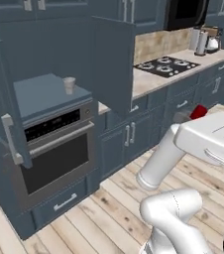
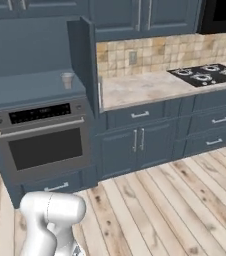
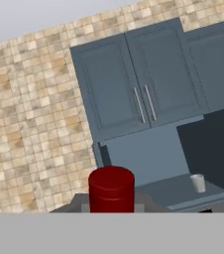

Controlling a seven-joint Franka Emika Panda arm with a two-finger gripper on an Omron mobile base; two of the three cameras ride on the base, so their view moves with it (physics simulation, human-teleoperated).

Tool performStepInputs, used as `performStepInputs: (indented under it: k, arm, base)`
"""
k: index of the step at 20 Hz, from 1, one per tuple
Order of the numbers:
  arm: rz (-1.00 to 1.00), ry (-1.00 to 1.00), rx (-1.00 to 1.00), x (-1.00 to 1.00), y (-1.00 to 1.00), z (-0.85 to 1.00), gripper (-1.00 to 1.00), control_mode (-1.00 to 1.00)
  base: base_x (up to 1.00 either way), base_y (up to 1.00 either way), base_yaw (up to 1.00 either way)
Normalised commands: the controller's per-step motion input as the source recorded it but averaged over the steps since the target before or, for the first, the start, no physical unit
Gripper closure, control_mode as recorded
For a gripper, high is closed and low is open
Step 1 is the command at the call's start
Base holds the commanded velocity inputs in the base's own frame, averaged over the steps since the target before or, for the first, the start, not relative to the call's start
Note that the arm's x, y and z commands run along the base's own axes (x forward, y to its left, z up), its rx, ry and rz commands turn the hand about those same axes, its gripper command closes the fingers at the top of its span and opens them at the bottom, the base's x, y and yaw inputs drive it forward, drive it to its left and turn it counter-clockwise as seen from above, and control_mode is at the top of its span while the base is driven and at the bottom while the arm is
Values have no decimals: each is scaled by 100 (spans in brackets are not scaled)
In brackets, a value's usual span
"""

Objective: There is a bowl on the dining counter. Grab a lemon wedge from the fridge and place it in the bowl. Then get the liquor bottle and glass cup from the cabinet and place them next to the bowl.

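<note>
liquor bottle (image 3: 111,189) dark red | cabinets (image 2: 135,142) slate blue | backsplash (image 2: 155,52) tan tile

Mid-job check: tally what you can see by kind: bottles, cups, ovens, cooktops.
Liquor bottle: 1
Glass cup: 1
Oven: 1
Cooktop: 1
Total: 4

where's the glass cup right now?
The glass cup stands upright on the open cabinet shelf directly above the oven, toward the shelf's right end. Left base view shows it beside the open cabinet door.
</note>
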Motion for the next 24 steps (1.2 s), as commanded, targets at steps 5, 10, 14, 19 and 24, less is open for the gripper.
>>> performStepInputs:
  k: [5,10,14,19,24]
  arm:
    - [0,0,0,0,0,0,100,100]
    - [0,0,0,0,0,0,100,100]
    - [0,0,0,0,0,0,100,100]
    - [0,0,0,0,0,0,100,100]
    - [0,0,0,0,0,0,100,100]
  base:
    - [-74,56,-41]
    - [-80,66,-45]
    - [-97,48,-47]
    - [-100,21,-43]
    - [-100,-7,-34]
